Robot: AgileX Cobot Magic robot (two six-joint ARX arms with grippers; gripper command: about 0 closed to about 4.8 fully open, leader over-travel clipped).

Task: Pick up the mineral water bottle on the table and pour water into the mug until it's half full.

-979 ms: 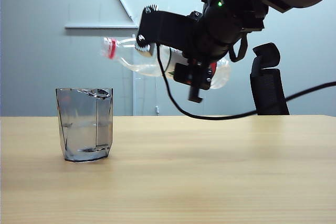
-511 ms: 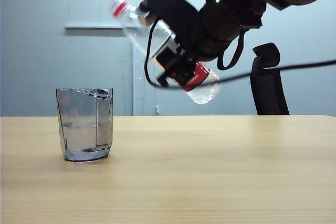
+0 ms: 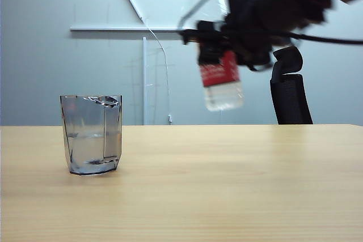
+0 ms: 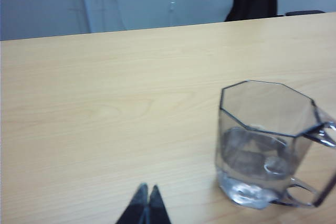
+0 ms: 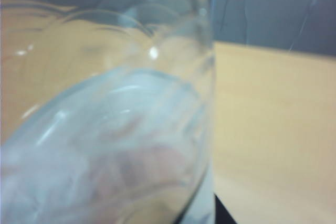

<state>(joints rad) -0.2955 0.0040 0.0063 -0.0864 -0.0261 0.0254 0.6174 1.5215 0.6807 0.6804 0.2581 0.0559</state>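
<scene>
The mug (image 3: 91, 134) stands on the table (image 3: 227, 185) at the left, with clear water (image 3: 89, 148) up to about half its height. The left wrist view shows its faceted rim and a handle, mug (image 4: 266, 142). My left gripper (image 4: 148, 202) hovers shut and empty over bare wood beside it. High at the right, my right gripper (image 3: 226, 46) is shut on the mineral water bottle (image 3: 221, 77), which hangs upright above the table, well right of the mug. The bottle (image 5: 105, 129) fills the right wrist view, with one dark fingertip (image 5: 221, 214) at its edge.
A black office chair (image 3: 290, 86) stands behind the table's far edge at the right. A grey wall with a whiteboard ledge (image 3: 125, 28) lies behind. A black cable (image 3: 334, 41) runs from the right arm.
The right wrist has rolled the bottle from lying on its side, neck toward the mug, to upright. Bottle and gripper have shifted right, away from the mug. The mug has not moved.
</scene>
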